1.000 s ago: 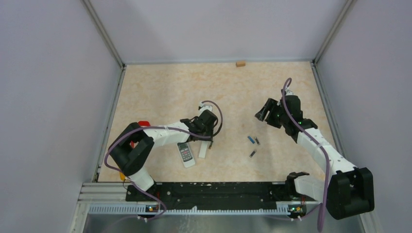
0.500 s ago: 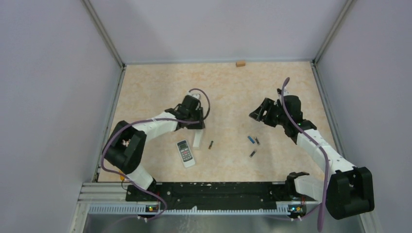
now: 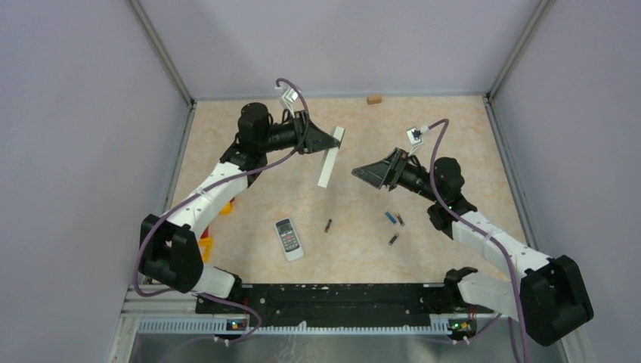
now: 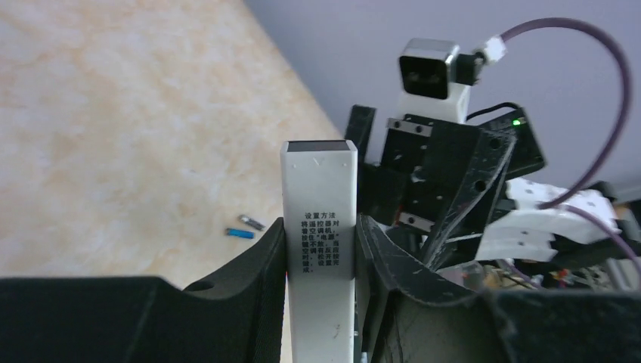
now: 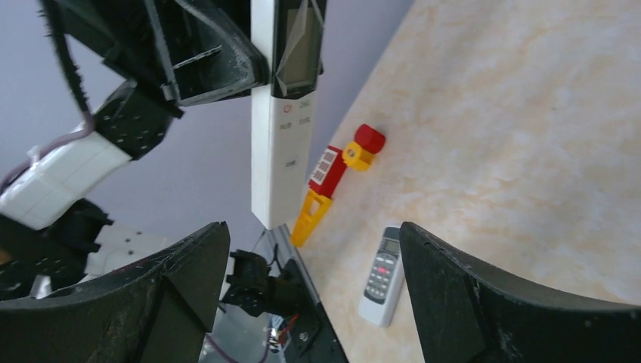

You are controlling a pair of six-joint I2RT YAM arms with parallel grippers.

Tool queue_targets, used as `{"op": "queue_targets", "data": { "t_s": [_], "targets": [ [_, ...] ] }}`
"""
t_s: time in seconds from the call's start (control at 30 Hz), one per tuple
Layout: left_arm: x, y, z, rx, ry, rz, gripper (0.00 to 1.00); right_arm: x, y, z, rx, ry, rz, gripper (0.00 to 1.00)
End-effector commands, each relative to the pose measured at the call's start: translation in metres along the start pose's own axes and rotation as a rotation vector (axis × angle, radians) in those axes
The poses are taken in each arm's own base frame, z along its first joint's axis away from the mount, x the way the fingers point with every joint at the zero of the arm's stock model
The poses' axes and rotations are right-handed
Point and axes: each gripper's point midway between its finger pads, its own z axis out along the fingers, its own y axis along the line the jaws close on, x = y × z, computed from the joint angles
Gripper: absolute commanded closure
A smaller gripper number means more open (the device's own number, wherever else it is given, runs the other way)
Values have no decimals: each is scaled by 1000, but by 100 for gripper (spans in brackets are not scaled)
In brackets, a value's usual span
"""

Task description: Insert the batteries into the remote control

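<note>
The white plastic remote control [image 3: 327, 163] is hanging clamped in the left gripper [image 3: 333, 141]; the empty, gaping right gripper [image 3: 369, 172] is probably needing to steady it.

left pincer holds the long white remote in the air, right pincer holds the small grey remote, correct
No: the right pincer is open and empty; the small grey remote lies on the table, per the top view. The left pincer does hold the long white remote.

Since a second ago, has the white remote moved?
Yes. The white remote lay right beside the small remote; now the left gripper holds it raised, well beyond that one, toward the back.
</note>
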Motion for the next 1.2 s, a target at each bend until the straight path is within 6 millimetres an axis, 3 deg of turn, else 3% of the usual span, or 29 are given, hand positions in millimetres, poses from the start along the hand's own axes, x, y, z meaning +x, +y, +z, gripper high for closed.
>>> {"op": "queue_targets", "data": {
  "t_s": [0.0,0.23,0.43,0.63,0.77,0.97,1.07,1.17],
  "targets": [
    [-24,-63,-8,260,-31,-46,100,-29,70,7,-245,-85,-44,15],
    [-47,-85,-12,352,-194,-134,100,-29,99,14,-387,-80,-34,15],
    [-49,-96,-17,403,-244,-155,100,-28,128,21,-486,-47,-50,17],
    [-49,-92,-20,383,-285,-173,100,-22,129,39,-430,-6,-59,28],
    [-54,-81,-21,286,-330,-217,100,-22,116,52,-361,-18,-41,34],
    [-53,-61,-23,117,-345,-291,100,-16,105,70,-333,9,13,35],
    [-55,-43,-24,-26,-350,-315,100,-16,98,74,-302,-4,-13,26],
    [-50,-7,-29,-257,-347,-330,100,-17,83,77,-189,-39,-86,15]
  ]
}}
